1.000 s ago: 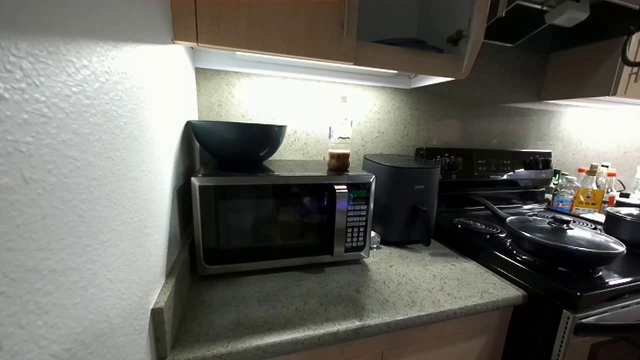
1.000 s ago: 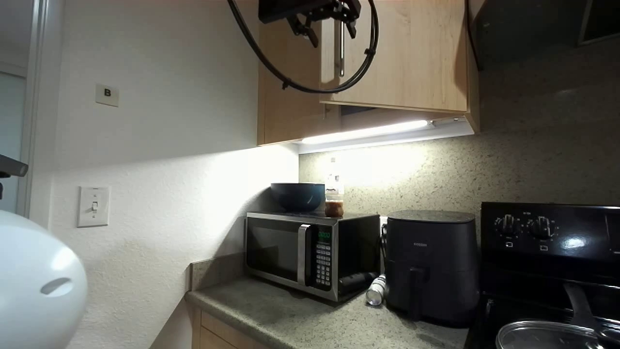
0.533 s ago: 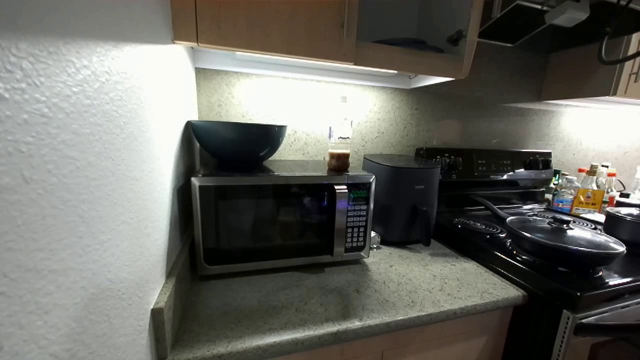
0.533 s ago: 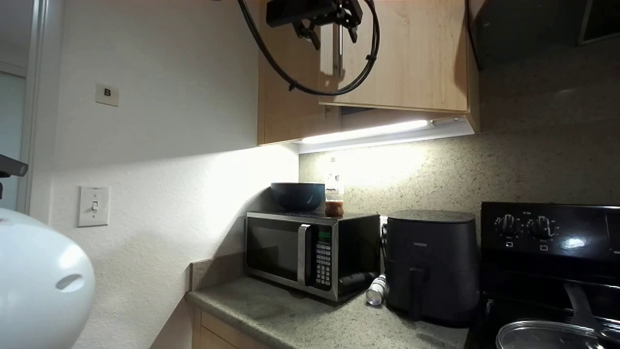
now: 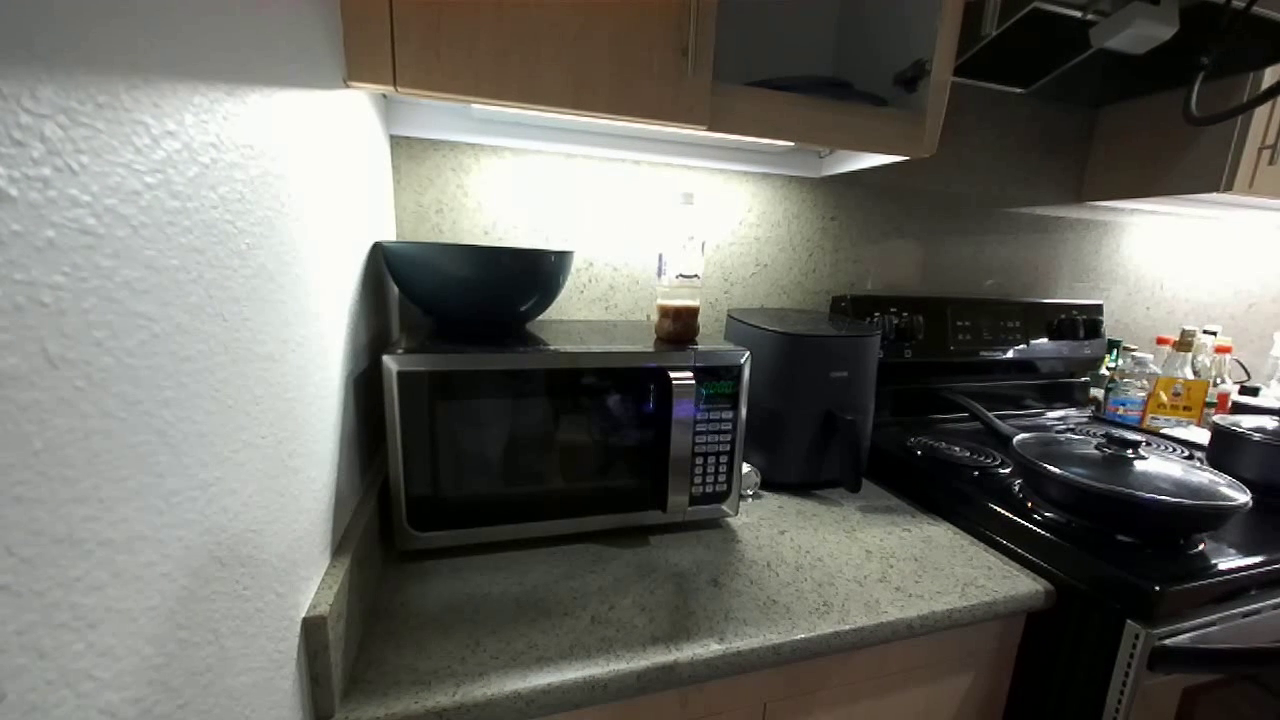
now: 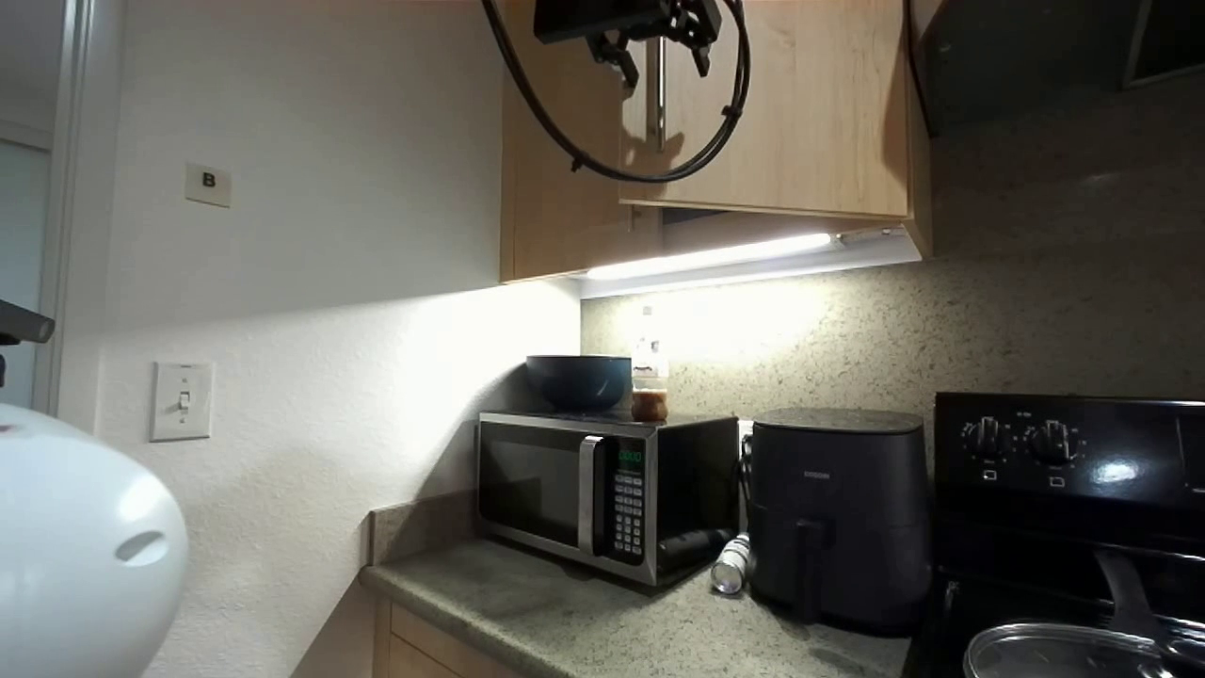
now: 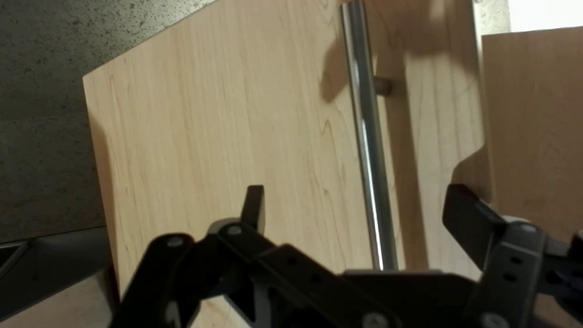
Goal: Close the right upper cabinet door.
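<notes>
The right upper cabinet door (image 6: 800,113) is flat light wood and stands ajar. In an exterior view it shows nearly edge-on (image 5: 943,80), with the dark cabinet inside visible to its left. Its silver bar handle (image 6: 661,118) runs vertically near its left edge. My gripper (image 6: 665,73) is open in front of the handle. In the wrist view the gripper (image 7: 357,193) has its fingers wide apart, with the handle (image 7: 369,136) between them and not clasped. One fingertip is close to the door's free edge (image 7: 478,91). Whether the gripper touches the door I cannot tell.
The matching left door (image 5: 550,50) is shut. Below stand a microwave (image 5: 540,440) with a dark bowl (image 5: 480,285) and a bottle (image 5: 678,300), an air fryer (image 5: 800,400) and a stove with a lidded pan (image 5: 1130,480). A black cable loop (image 6: 650,176) hangs below the gripper.
The gripper has shifted slightly right across the door. The door's edge has swung a little toward the cabinet. The arm's cable has moved left in an exterior view.
</notes>
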Robot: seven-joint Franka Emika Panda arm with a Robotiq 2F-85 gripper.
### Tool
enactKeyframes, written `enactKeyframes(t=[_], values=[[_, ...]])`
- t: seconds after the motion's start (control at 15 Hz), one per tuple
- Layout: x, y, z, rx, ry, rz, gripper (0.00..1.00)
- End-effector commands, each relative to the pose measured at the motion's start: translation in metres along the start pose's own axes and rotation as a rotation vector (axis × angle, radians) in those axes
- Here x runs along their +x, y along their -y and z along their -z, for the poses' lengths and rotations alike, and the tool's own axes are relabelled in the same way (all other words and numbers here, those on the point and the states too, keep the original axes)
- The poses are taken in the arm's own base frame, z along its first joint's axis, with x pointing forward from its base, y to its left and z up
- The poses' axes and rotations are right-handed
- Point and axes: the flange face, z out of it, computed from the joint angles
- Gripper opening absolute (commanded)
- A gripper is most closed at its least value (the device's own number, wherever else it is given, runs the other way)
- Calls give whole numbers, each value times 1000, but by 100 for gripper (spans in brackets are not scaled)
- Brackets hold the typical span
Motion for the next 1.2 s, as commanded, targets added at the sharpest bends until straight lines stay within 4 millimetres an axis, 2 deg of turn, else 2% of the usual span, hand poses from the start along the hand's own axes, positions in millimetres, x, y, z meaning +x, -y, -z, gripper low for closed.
enactKeyframes(t=[0.0,0.2,0.53,0.6,0.67,0.87,1.13], values=[[9,12,-23,36,5,8,100],[11,37,-44,76,38,48,100],[14,88,-64,147,62,146,100],[14,90,-66,146,59,153,100],[9,81,-63,117,60,117,100],[11,91,-67,126,58,131,100],[12,91,-66,126,56,131,100]])
